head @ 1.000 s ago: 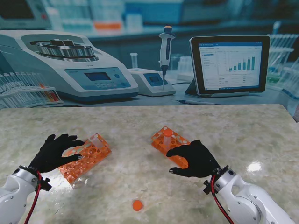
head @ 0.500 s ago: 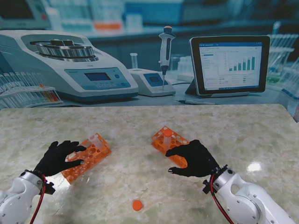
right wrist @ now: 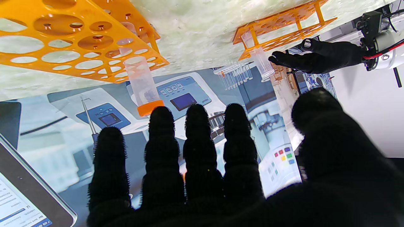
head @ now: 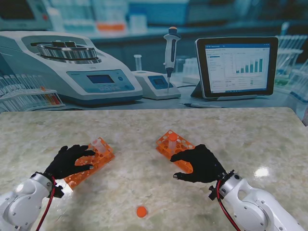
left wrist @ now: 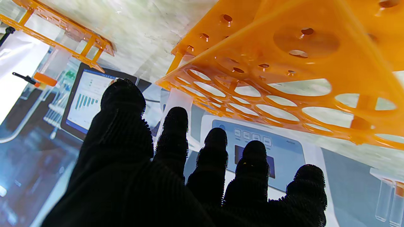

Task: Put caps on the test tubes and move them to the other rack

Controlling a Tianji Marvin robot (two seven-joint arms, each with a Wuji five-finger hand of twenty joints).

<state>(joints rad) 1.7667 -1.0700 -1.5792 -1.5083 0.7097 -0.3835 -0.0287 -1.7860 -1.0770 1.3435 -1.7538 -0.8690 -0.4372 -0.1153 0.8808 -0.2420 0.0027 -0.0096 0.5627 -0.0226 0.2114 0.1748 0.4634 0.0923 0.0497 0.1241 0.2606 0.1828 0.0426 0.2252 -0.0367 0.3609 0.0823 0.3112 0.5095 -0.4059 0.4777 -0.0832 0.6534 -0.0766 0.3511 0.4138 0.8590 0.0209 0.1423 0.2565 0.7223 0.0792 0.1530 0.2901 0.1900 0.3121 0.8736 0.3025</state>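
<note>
Two orange racks, one loose cap on a marbled tabletop

An uncapped tube (head: pixel 98 143) stands in the left rack (head: pixel 89 160), a capped tube (head: pixel 172 140) in the right rack (head: pixel 176 147). An orange cap (head: pixel 141 211) lies nearer to me. Both gloved hands, left hand (head: pixel 70 161) and right hand (head: pixel 199 162), spread open, empty; wrist views reveal perforated plastic grids before a printed laboratory backdrop (head: pixel 154 48).

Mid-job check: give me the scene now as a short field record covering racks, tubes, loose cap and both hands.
left rack: orange plastic rack, holds uncapped clear tube
right rack: orange plastic rack, holds orange-capped tube
loose cap: orange round cap, on marble table, nearer to me
left hand: open, over left rack
right hand: open, at right rack
</note>
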